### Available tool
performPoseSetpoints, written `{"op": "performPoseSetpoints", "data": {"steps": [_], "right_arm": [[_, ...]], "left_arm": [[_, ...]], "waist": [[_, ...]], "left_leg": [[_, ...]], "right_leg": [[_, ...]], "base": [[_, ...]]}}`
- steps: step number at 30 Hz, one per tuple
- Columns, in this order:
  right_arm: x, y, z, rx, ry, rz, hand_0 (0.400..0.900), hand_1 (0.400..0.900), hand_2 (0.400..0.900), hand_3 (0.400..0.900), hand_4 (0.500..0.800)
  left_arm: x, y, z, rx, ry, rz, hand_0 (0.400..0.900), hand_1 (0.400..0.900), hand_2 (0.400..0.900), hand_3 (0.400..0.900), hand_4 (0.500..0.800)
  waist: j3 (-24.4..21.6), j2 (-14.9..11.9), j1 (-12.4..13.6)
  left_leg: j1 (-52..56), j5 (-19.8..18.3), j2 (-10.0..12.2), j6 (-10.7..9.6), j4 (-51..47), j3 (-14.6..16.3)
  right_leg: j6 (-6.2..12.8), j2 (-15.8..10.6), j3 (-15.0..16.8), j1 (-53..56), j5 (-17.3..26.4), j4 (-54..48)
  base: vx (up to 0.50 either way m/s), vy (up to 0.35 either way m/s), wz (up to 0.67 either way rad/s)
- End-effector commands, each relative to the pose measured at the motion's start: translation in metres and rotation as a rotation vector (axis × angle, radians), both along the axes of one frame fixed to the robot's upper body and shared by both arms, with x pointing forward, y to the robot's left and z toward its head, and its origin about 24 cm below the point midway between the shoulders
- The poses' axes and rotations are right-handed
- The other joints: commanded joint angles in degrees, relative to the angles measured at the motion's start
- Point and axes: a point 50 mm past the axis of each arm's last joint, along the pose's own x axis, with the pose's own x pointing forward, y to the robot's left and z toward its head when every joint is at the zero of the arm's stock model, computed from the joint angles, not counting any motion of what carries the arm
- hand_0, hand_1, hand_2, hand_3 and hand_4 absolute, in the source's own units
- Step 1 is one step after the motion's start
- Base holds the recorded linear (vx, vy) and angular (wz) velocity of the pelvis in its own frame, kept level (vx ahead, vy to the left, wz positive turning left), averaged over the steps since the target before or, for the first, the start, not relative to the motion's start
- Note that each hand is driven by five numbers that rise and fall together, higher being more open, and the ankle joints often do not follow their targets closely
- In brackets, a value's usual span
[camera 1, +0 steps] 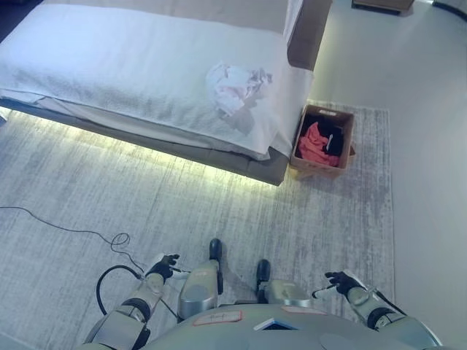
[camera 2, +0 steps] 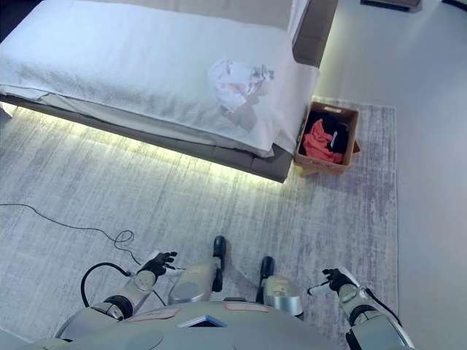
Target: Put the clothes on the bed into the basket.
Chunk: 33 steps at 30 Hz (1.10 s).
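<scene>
Both hands, left [camera 1: 163, 265] and right [camera 1: 340, 281], hung loosely open and empty, well short of the bed [camera 1: 109, 65], so its white clothes [camera 1: 233, 87] probably needed a walk-up first.

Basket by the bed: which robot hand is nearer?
Right. The right robot hand hangs low over the rug, almost straight below the basket in view. The left robot hand is equally low but far off to the basket's left.
</scene>
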Motion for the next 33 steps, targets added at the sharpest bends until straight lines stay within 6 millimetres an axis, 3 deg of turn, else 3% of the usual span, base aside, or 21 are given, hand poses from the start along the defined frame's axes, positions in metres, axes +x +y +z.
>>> {"op": "performPoseSetpoints", "data": {"steps": [1, 3, 7, 9, 10, 11, 12, 14, 16, 17, 18, 20, 23, 27, 31, 32, 33], "right_arm": [[0.011, -0.008, 0.005, -0.030, -0.034, 0.017, 0.900, 0.900, 0.900, 0.900, 0.800], [0.013, -0.005, 0.005, -0.022, -0.038, 0.019, 0.900, 0.900, 0.900, 0.900, 0.800], [0.010, 0.007, 0.000, 0.015, -0.023, 0.041, 0.900, 0.900, 0.900, 0.900, 0.800], [0.014, 0.012, -0.001, 0.026, -0.036, 0.051, 0.900, 0.900, 0.900, 0.900, 0.800], [0.023, 0.013, 0.001, 0.025, -0.063, 0.063, 0.900, 0.900, 0.900, 0.900, 0.800], [0.032, 0.017, 0.003, 0.030, -0.089, 0.076, 0.900, 0.900, 0.900, 0.900, 0.800], [0.037, 0.018, 0.004, 0.028, -0.104, 0.088, 0.900, 0.900, 0.900, 0.900, 0.800], [0.044, 0.022, 0.005, 0.014, -0.126, 0.116, 0.900, 0.900, 0.900, 0.900, 0.800], [0.046, 0.025, 0.005, 0.017, -0.134, 0.117, 0.900, 0.900, 0.900, 0.900, 0.800], [0.046, 0.025, 0.005, 0.022, -0.142, 0.079, 0.900, 0.900, 0.900, 0.900, 0.800], [0.045, 0.024, 0.005, 0.021, -0.142, 0.069, 0.900, 0.900, 0.900, 0.900, 0.800], [0.043, 0.022, 0.004, 0.012, -0.136, 0.052, 0.900, 0.900, 0.900, 0.900, 0.800], [0.032, 0.022, 0.001, 0.014, -0.105, 0.007, 0.900, 0.900, 0.900, 0.900, 0.800], [0.017, 0.021, -0.004, 0.012, -0.060, -0.020, 0.900, 0.900, 0.900, 0.900, 0.800], [0.006, 0.010, -0.003, -0.005, -0.035, -0.049, 0.900, 0.900, 0.900, 0.900, 0.800], [0.006, 0.008, -0.002, -0.013, -0.034, -0.047, 0.900, 0.900, 0.900, 0.900, 0.800], [0.011, 0.005, 0.000, -0.022, -0.044, -0.034, 0.900, 0.900, 0.900, 0.900, 0.800]], "left_arm": [[-0.015, 0.013, -0.001, 0.026, 0.020, 0.049, 0.900, 0.900, 0.900, 0.900, 0.800], [-0.018, 0.013, -0.002, 0.027, 0.030, 0.056, 0.900, 0.900, 0.900, 0.900, 0.800], [-0.012, 0.018, 0.001, 0.041, 0.010, 0.041, 0.900, 0.900, 0.900, 0.900, 0.800], [0.003, 0.019, 0.007, 0.042, -0.036, 0.002, 0.900, 0.900, 0.900, 0.900, 0.800], [0.013, 0.019, 0.010, 0.040, -0.066, -0.013, 0.900, 0.900, 0.900, 0.900, 0.800], [0.020, 0.018, 0.012, 0.042, -0.079, -0.031, 0.900, 0.900, 0.900, 0.900, 0.800], [0.025, 0.017, 0.014, 0.041, -0.092, -0.043, 0.900, 0.900, 0.900, 0.900, 0.800], [0.034, 0.020, 0.018, 0.064, -0.111, -0.051, 0.900, 0.900, 0.900, 0.900, 0.800], [0.036, 0.022, 0.019, 0.072, -0.118, -0.046, 0.900, 0.900, 0.900, 0.900, 0.800], [0.042, 0.022, 0.021, 0.075, -0.133, -0.032, 0.900, 0.900, 0.900, 0.900, 0.800], [0.040, 0.022, 0.020, 0.077, -0.122, -0.038, 0.900, 0.900, 0.900, 0.900, 0.800], [0.036, 0.020, 0.017, 0.081, -0.098, -0.060, 0.900, 0.900, 0.900, 0.900, 0.800], [0.028, 0.020, 0.014, 0.081, -0.066, -0.055, 0.900, 0.900, 0.900, 0.900, 0.800], [0.012, 0.020, 0.008, 0.074, -0.018, -0.047, 0.900, 0.900, 0.900, 0.900, 0.800], [-0.005, 0.016, 0.002, 0.051, 0.022, -0.006, 0.900, 0.900, 0.900, 0.900, 0.800], [-0.006, 0.014, 0.001, 0.041, 0.026, -0.010, 0.900, 0.900, 0.900, 0.900, 0.800], [-0.007, 0.011, 0.000, 0.033, 0.026, -0.016, 0.900, 0.900, 0.900, 0.900, 0.800]], "waist": [[-3.15, -0.08, 0.69], [-4.75, -0.07, 0.77], [-7.17, -2.24, 0.95], [-7.14, -3.09, 0.51], [-6.00, -2.98, 0.16], [-4.91, -2.60, -0.56], [-4.34, -1.90, -0.89], [-3.65, -1.56, -1.22], [-3.15, -1.69, -1.36], [-2.65, -1.18, -1.25], [-2.19, -1.01, -1.37], [-1.88, -1.27, -1.89], [-1.48, -2.70, -2.92], [-2.39, -3.88, -3.17], [-5.54, -2.32, -2.78], [-5.90, -2.15, -2.52], [-5.56, -1.85, -2.29]], "left_leg": [[-5.39, 2.86, -3.06, 5.29, 0.33, 0.70], [-4.17, 4.92, -3.92, 5.78, 0.33, 1.23], [0.16, 2.03, -6.06, 8.92, 0.33, 2.08], [2.71, -0.12, -8.08, 10.95, 0.39, 1.78], [4.14, -0.74, -8.59, 11.96, 0.34, 1.49], [5.47, -1.38, -8.67, 12.54, 0.33, 1.62], [6.80, -2.33, -8.56, 13.05, 0.33, 1.80], [9.11, -4.34, -8.82, 13.80, 0.33, 1.98], [10.14, -4.95, -8.70, 13.65, 0.33, 2.33], [11.19, -5.74, -7.50, 12.80, 0.33, 2.31], [11.31, -5.96, -6.91, 12.50, 0.33, 2.40], [12.13, -6.96, -6.47, 11.59, 0.33, 2.06], [14.33, -9.38, -6.08, 9.89, 0.33, 2.22], [15.43, -11.06, -5.43, 8.89, 0.33, 1.19], [18.76, -11.74, -0.89, 7.04, 0.33, -0.28], [18.53, -11.57, -0.13, 6.75, 1.99, -0.25], [16.87, -10.91, 0.52, 5.87, 9.80, -0.65]], "right_leg": [[7.77, 2.35, 3.09, 8.02, -6.58, 0.20], [8.54, 0.67, 3.32, 10.07, -7.48, 0.29], [10.48, -3.25, 4.12, 7.60, -7.90, 12.78], [11.53, -4.88, 4.85, 2.35, -1.46, 27.06], [11.80, -5.71, 4.78, -1.76, 3.65, 34.89], [11.71, -5.84, 4.19, -4.38, 5.75, 41.56], [11.45, -6.50, 2.97, -6.55, 6.40, 45.25], [11.12, -10.49, -1.45, -9.65, 5.72, 47.14], [10.67, -11.89, -3.86, -9.84, 3.66, 44.90], [9.92, -11.98, -7.41, -10.10, 0.43, 35.31], [9.90, -11.47, -7.63, -10.87, -0.14, 32.26], [11.02, -10.10, -6.30, -12.28, 2.06, 19.80], [14.51, -8.13, -3.99, -15.65, 10.20, 1.91], [14.55, -7.69, -3.82, -13.10, 11.53, 0.34], [12.72, -3.91, -4.04, -9.13, 8.81, 0.20], [12.24, -3.62, -4.41, -8.37, 7.89, 0.20], [11.24, -2.74, -4.29, -6.83, 7.02, 0.20]], "base": [[0.40, 0.216, -0.42], [0.50, 0.299, -0.40], [0.44, 0.253, -0.17], [0.29, 0.255, 0.11], [0.16, 0.275, 0.01], [0.15, 0.297, -0.08], [0.21, 0.301, -0.15], [0.28, 0.233, -0.18], [0.22, 0.053, -0.10], [0.20, -0.039, -0.10], [0.31, -0.073, -0.10], [0.25, -0.126, 0.11], [0.33, -0.184, 0.31], [0.30, -0.231, 0.40], [0.37, -0.338, 0.37], [0.35, -0.384, 0.17], [0.22, -0.310, 0.06]]}}
